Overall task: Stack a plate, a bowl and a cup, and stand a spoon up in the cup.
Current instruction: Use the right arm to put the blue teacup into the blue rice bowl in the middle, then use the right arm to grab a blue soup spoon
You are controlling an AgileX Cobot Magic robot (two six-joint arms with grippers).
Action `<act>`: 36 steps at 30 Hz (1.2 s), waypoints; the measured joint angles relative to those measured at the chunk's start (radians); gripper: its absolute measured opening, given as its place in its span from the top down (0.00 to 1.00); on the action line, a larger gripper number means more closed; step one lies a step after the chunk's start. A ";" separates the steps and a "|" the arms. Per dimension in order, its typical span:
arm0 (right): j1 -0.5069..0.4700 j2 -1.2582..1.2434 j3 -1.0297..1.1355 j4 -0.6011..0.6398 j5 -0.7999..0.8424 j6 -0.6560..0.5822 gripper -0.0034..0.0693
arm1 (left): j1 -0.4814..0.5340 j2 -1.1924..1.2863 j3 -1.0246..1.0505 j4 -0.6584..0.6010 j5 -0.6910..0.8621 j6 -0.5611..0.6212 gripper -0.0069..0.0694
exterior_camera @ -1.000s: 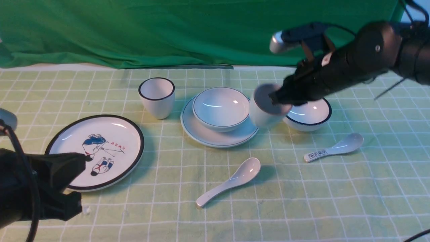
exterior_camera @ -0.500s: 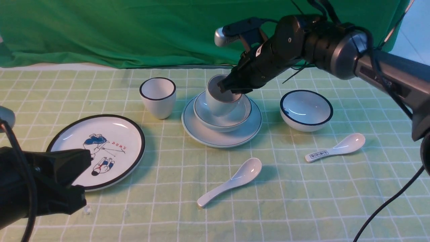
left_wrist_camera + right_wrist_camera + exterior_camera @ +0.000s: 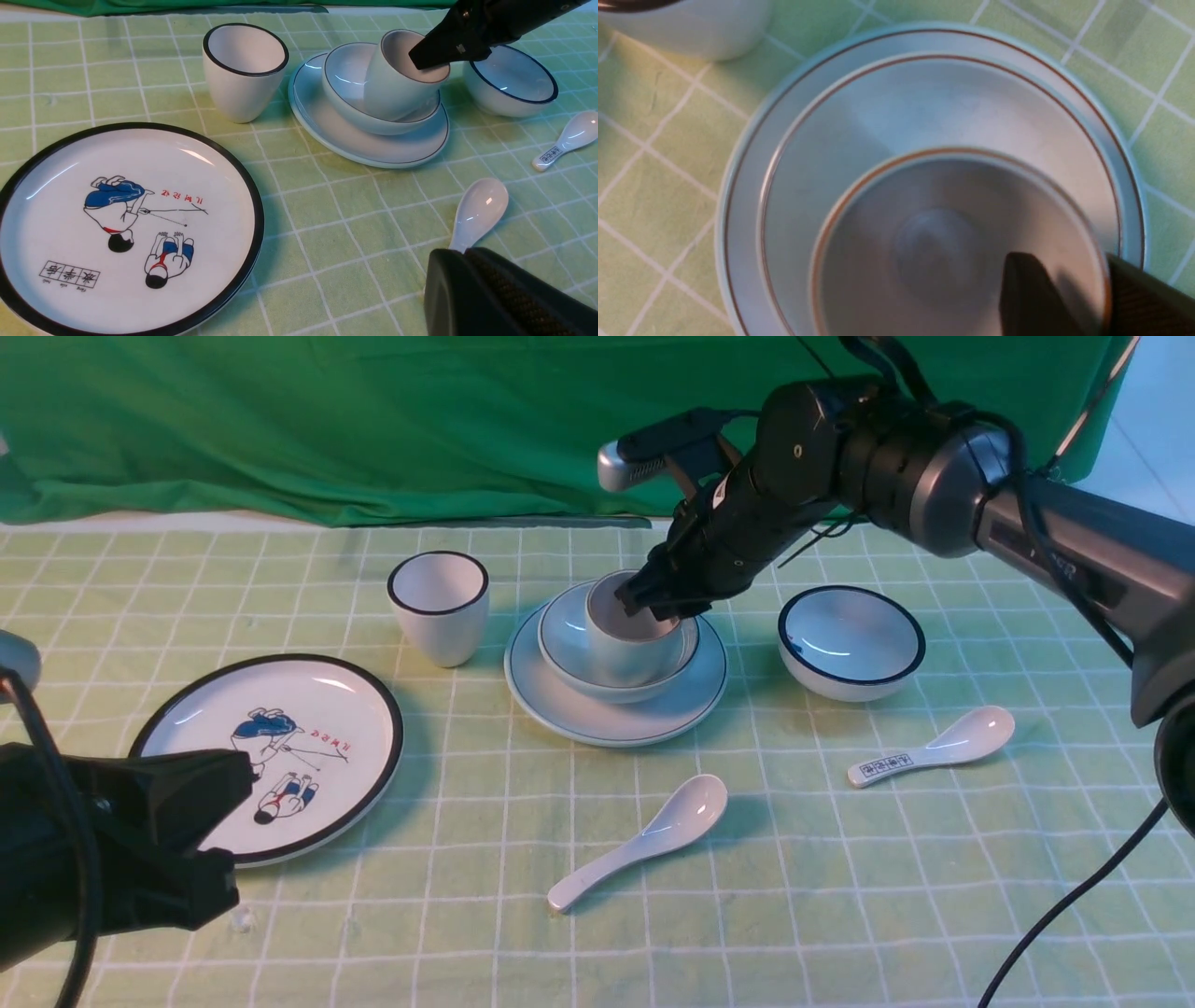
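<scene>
The plain thin-rimmed plate [image 3: 560, 700] lies at the table's middle with the thin-rimmed bowl [image 3: 565, 639] on it. The pale cup [image 3: 625, 653] sits low inside the bowl, tilted a little. My right gripper [image 3: 653, 607] is opening at the cup's rim, with one finger inside and one outside. The right wrist view shows the cup [image 3: 924, 242], bowl [image 3: 878, 116], plate [image 3: 742, 186] and that gripper [image 3: 1066, 270]. The plain white spoon [image 3: 644, 840] lies on the cloth in front of the plate. My left gripper [image 3: 219, 840] is shut and empty at the near left, and in the left wrist view [image 3: 460, 254] it covers the handle of the spoon [image 3: 481, 210].
A black-rimmed cup [image 3: 437, 607] stands left of the stack. A black-rimmed plate with cartoon figures [image 3: 271, 756] lies at the near left. A black-rimmed bowl [image 3: 851, 642] stands right of the stack, with a labelled spoon [image 3: 934, 747] in front of it. A green curtain hangs behind.
My right gripper carried the cup left from beside the black-rimmed bowl to above the thin-rimmed bowl, then lowered it into that bowl. The left arm has barely moved.
</scene>
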 joint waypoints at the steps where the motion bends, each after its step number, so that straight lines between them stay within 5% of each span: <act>1: 0.000 0.000 0.000 0.000 -0.001 0.001 0.62 | 0.000 0.000 0.000 0.000 0.000 0.000 0.90; 12: 0.018 -0.074 -0.123 -0.003 0.171 -0.003 0.36 | 0.000 0.000 0.000 0.001 0.005 0.007 0.89; 18: 0.085 -0.135 -0.144 -0.001 0.281 -0.069 0.33 | 0.000 0.000 0.000 0.001 0.006 0.007 0.89; 29: 0.247 -0.141 0.165 0.007 0.304 -0.549 0.32 | 0.000 0.000 0.000 0.004 0.006 0.019 0.89; 36: 0.277 -0.141 0.420 -0.017 0.051 -0.755 0.32 | 0.000 0.000 0.000 0.003 0.006 0.022 0.89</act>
